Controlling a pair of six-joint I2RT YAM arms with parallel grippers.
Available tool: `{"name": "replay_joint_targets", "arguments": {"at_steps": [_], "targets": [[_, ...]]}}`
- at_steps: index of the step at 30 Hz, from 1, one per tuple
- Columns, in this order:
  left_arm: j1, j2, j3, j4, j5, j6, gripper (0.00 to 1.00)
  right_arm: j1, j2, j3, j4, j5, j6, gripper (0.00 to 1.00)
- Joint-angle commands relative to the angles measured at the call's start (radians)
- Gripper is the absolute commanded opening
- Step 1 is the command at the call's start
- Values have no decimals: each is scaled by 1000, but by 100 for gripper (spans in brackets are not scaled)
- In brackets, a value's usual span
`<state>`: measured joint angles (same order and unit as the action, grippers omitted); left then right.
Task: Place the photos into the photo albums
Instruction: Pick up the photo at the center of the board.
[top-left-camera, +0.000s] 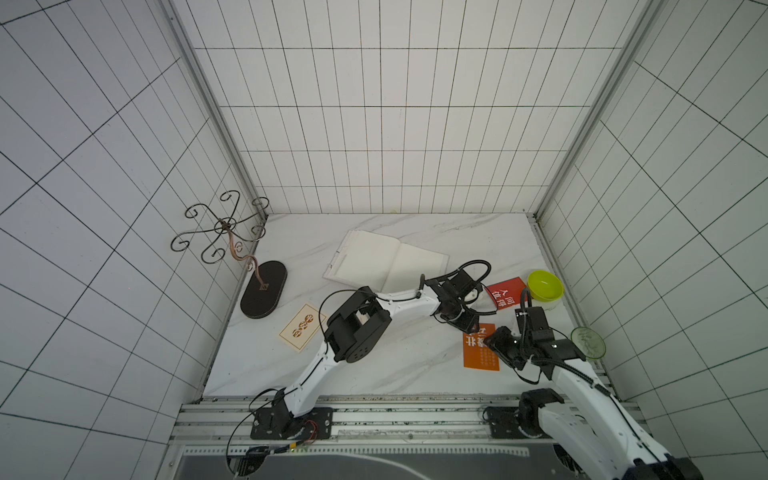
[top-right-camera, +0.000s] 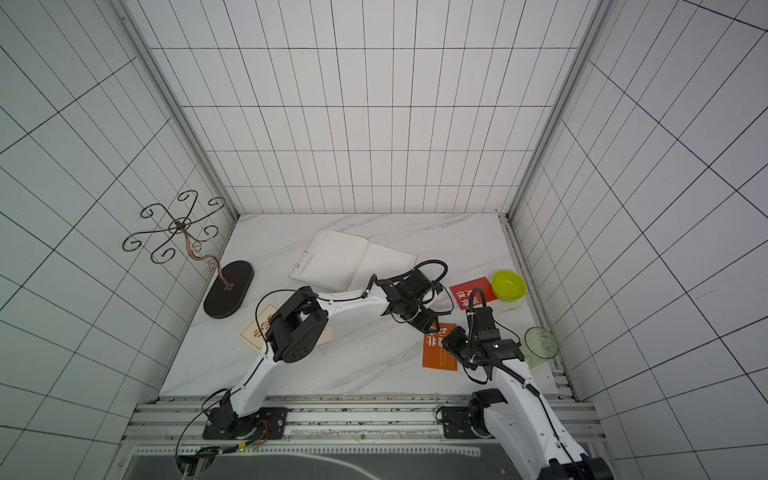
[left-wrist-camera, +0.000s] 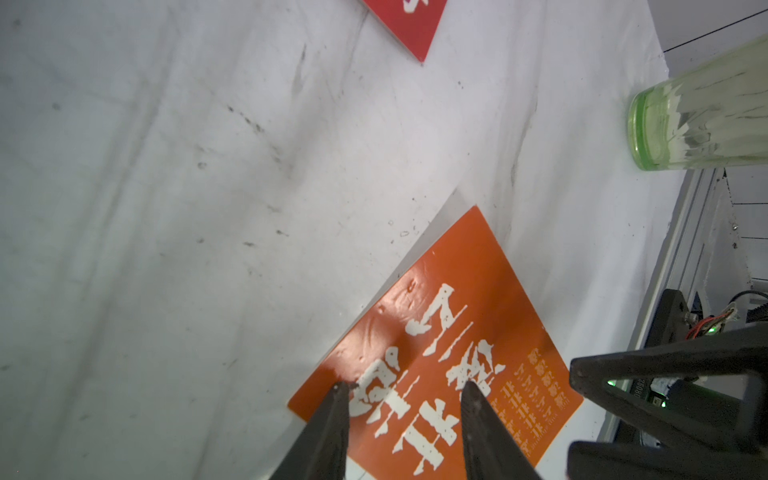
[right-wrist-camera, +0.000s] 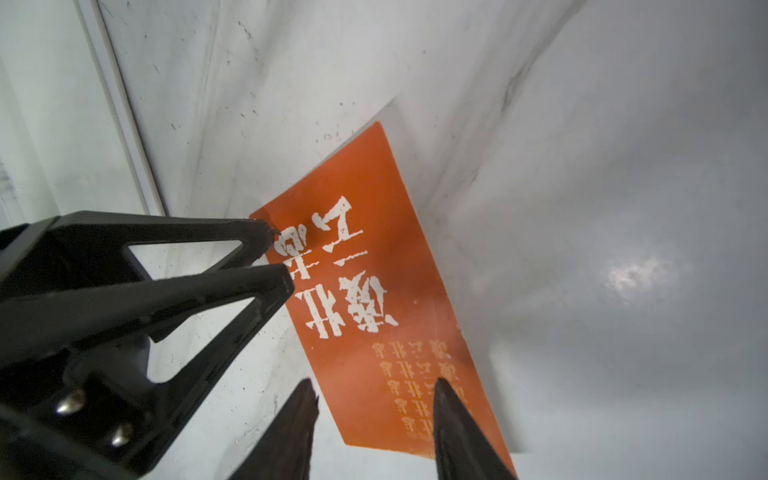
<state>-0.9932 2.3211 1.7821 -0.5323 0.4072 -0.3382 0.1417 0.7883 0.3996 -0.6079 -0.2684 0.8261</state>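
Note:
The photo album (top-left-camera: 386, 262) lies open at the back of the table, showing blank cream pages. An orange photo (top-left-camera: 481, 351) with white characters lies front right; in both wrist views it casts a wide shadow, as if one long side is raised. My left gripper (left-wrist-camera: 405, 388) is open, with its fingertips (right-wrist-camera: 266, 235) on the photo's far end. At the near end my right gripper (right-wrist-camera: 376, 386) is open and straddles the corner, one finger over the card, one over the table. A red photo (top-left-camera: 505, 291) and a cream photo (top-left-camera: 300, 328) lie flat.
A yellow-green bowl (top-left-camera: 545, 285) stands beside the red photo. A green glass (top-left-camera: 588, 343) stands at the right edge, close to my right arm. A curly metal stand (top-left-camera: 226, 226) on a dark oval base (top-left-camera: 263, 295) stands at the left wall.

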Motion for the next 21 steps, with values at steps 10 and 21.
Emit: {"name": "replay_joint_targets", "arguments": {"at_steps": [10, 21], "targets": [[10, 26, -30, -56, -73, 28, 45, -32, 75, -53, 34, 63, 1, 57], [13, 24, -31, -69, -87, 38, 45, -62, 27, -137, 189, -163, -37, 42]]}}
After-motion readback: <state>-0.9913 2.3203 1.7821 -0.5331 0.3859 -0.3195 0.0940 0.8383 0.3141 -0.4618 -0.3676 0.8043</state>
